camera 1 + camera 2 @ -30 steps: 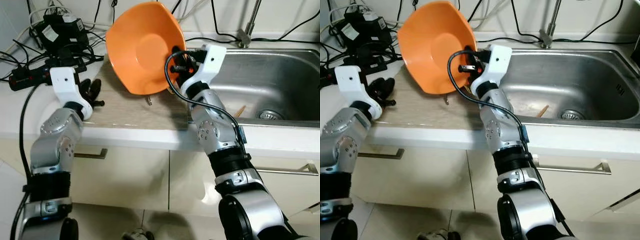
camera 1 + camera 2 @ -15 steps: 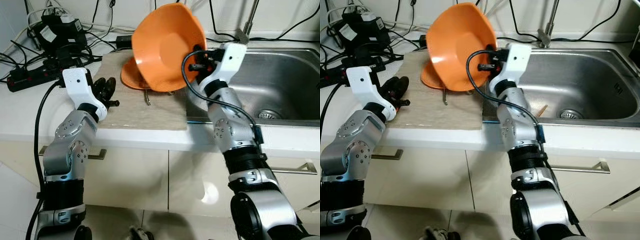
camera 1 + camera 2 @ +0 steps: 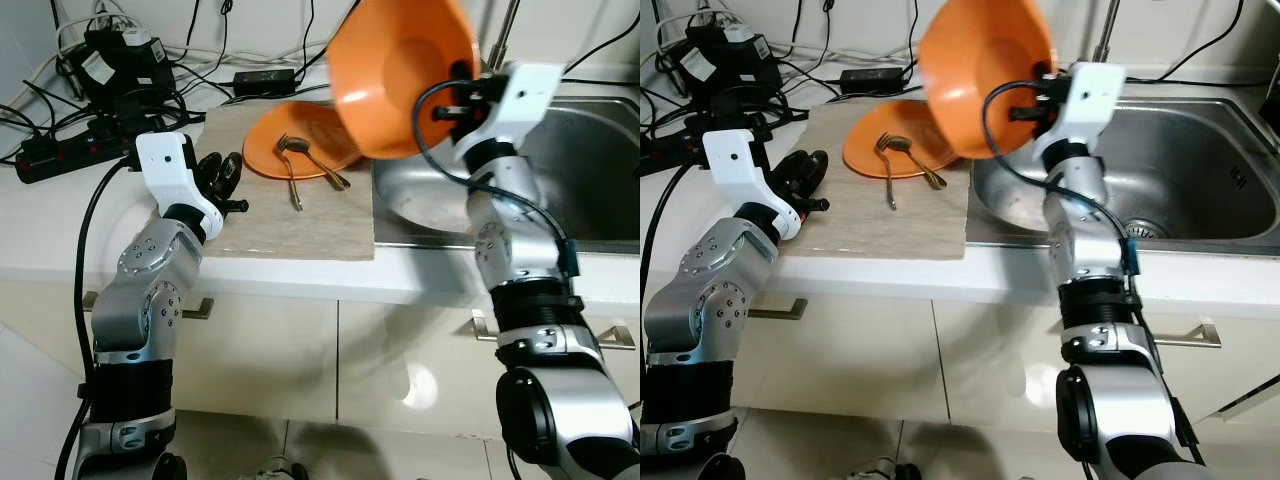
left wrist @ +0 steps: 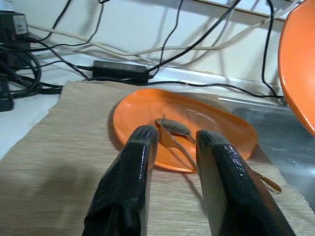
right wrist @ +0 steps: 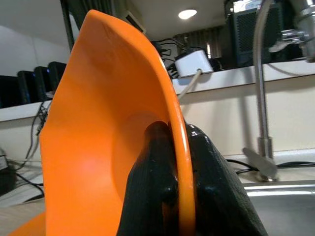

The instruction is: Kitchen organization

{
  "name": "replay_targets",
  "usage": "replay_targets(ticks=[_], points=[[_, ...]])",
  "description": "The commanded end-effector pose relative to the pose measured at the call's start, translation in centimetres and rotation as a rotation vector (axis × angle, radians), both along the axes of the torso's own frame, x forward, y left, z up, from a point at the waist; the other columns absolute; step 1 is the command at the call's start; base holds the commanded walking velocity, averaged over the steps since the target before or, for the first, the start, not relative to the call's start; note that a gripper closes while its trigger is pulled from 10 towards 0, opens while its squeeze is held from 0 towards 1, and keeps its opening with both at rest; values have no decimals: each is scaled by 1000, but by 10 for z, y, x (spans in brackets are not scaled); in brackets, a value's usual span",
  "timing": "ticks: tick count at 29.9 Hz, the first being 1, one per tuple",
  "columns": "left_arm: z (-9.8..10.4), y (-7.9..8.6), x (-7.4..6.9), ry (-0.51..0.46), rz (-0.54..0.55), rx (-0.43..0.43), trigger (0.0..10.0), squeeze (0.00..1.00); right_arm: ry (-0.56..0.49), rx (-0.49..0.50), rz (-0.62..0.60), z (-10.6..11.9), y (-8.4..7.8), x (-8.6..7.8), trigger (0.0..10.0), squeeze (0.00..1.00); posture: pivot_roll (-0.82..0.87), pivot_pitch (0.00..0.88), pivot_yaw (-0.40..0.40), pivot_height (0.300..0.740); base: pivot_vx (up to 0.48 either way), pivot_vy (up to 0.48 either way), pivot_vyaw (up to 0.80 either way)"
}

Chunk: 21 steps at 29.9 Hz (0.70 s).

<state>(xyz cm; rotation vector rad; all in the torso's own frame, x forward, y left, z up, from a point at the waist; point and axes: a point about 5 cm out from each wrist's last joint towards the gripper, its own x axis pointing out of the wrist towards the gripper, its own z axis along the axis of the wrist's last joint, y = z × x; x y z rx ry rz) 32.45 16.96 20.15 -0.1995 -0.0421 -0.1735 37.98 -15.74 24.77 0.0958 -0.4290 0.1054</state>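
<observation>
1. Over the sink's [image 3: 600,140] left edge, left eye view: the right gripper [image 3: 462,92] holds the orange bowl [image 3: 400,60] tilted high, fingers pinching its rim. A second ago the bowl hung over the mat [image 3: 260,210]; it has since travelled toward the sink. That uncovers an orange plate [image 3: 270,150] on the mat, with a fork [image 3: 290,170] and spoon [image 3: 325,170] lying across it.

2. Right eye view: same layout. The left gripper [image 3: 805,175] hovers low over the mat's left edge, just beside the plate but apart from it. Cables and power bricks [image 3: 725,60] crowd the counter behind.

3. Left wrist view: its two fingers [image 4: 130,182] stand parted with nothing between them, aimed at the plate [image 4: 206,123] and cutlery.

4. Right wrist view: fingers [image 5: 206,182] are clamped on either side of the bowl's [image 5: 103,157] rim; the tap [image 5: 263,98] stands behind.

5. Judgement: the bowl appears bound for the sink, leaving plate and cutlery to be cleared next. The rim-only pinch on a steeply tilted bowl risks slipping.
</observation>
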Motion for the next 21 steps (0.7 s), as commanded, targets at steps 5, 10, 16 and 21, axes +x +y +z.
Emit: replay_targets(ticks=[5,10,16,21], points=[[7,1,1,-11,-1,-4,10000,0,-17,-55,-135,6,-34,5,0,0,2,0,101,740,0,0,0],[7,2,1,-6,0,-12,10000,0,36,-78,-207,-8,-53,6,0,0,5,0,106,740,0,0,0],[8,5,2,-5,1,-13,10000,0,133,-110,-296,-34,-72,5,0,0,9,0,110,740,0,0,0],[8,6,2,-3,-1,-11,10000,0,325,-35,-353,-62,-80,7,0,0,9,0,112,740,0,0,0]])
